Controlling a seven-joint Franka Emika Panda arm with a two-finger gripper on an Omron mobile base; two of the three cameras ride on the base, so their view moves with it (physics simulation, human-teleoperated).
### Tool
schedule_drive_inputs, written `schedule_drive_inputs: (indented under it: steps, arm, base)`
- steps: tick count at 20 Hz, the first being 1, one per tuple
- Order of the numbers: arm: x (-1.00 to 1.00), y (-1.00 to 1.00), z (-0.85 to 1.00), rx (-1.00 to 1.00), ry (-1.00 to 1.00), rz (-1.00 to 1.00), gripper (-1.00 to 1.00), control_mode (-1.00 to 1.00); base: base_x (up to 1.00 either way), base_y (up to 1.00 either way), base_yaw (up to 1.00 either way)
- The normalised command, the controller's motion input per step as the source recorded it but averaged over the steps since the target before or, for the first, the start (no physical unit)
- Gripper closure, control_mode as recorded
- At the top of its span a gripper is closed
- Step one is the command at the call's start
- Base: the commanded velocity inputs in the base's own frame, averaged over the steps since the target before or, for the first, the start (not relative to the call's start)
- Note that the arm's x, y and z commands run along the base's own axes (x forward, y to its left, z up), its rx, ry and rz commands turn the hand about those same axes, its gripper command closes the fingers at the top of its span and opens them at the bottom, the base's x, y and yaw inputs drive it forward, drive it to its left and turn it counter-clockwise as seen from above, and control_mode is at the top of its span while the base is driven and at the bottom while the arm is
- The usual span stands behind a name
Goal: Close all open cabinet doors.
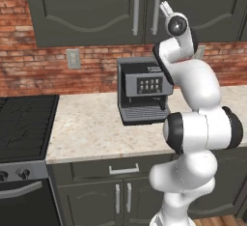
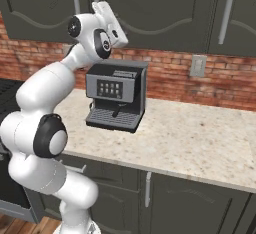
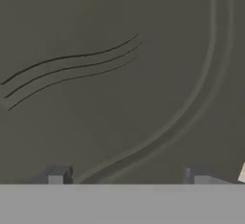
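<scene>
- Left base view: the cabinet doors (image 1: 91, 7) run along the top over the brick wall (image 1: 96, 70), dark grey-green with the curved moulding and long silver bar handles (image 1: 136, 5). They look flush with each other here, none swung out that I can see. The arm (image 1: 198, 123) comes up from the lower right and bends up toward the doors, with the gripper (image 1: 165, 8) raised right in front of the lower part of the door with the handle at its left edge, just beside that handle. A coffee machine (image 1: 143, 91) sits on the speckled counter (image 1: 91, 128) under the hand, a stove (image 1: 24, 123) at the left, an outlet (image 1: 73, 59) on the bricks.
- Right base view: same doors up top, and the gripper (image 2: 102, 7) pokes up and away at the door surface above the coffee machine (image 2: 116, 95). Fingers are mostly hidden behind the hand from here, so hard to say if they touch the panel.
- Hand view: camera is really close to a door panel (image 3: 119, 41), with its curved moulding line (image 3: 191, 98) sweeping from top right down to the bottom left. The two fingertips (image 3: 56, 178) stick up at the bottom, well apart, so the jaws are spread wide with nothing between them. The door is straight ahead of the tips, pretty much face on.
</scene>
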Motion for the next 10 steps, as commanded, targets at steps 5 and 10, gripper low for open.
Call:
schedule_drive_inputs:
  steps: [5, 10]
  arm:
    - [0.03, -0.48, 0.08, 0.05, 0.00, -0.19, -1.00, -1.00]
    - [-0.30, -0.29, 0.22, 0.15, 0.00, -0.02, -1.00, -1.00]
  base:
    - [0.00, 0.00, 0.00]
    - [0.00, 0.00, 0.00]
